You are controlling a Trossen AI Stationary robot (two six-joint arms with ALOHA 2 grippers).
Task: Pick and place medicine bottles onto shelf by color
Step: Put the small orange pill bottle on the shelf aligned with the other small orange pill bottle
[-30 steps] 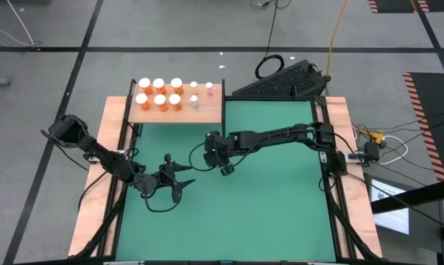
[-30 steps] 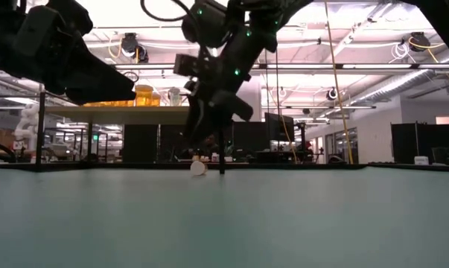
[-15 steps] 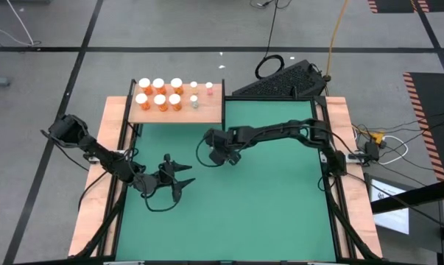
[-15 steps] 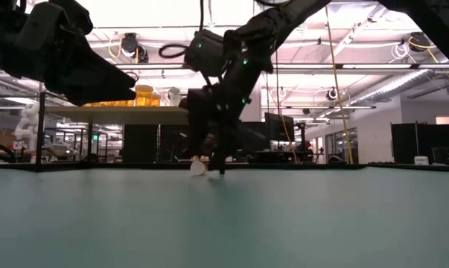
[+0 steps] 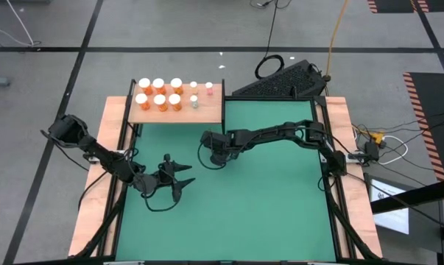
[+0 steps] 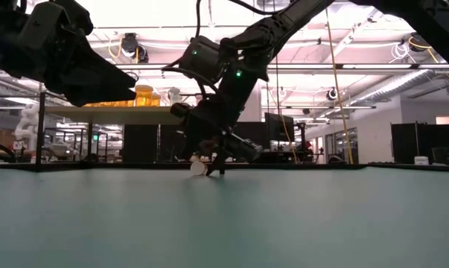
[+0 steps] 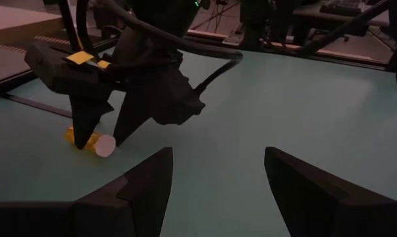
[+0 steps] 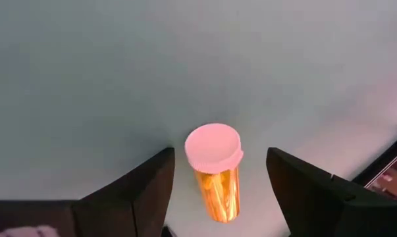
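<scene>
Right wrist view: your right end effector (image 8: pixel 218 191) stands open, its fingers straddling the toppled orange white-capped medicine bottle (image 8: pixel 215 172) lying on the green desk (image 8: pixel 86 79). Centre it, then close gently on the body.

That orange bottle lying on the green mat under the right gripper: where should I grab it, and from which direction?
Grip the orange bottle across its body, just behind the white cap. It lies on its side on the green mat, so come straight down with one finger on each long side. The right gripper already straddles it with open fingers, so lowering and closing there looks best.
</scene>
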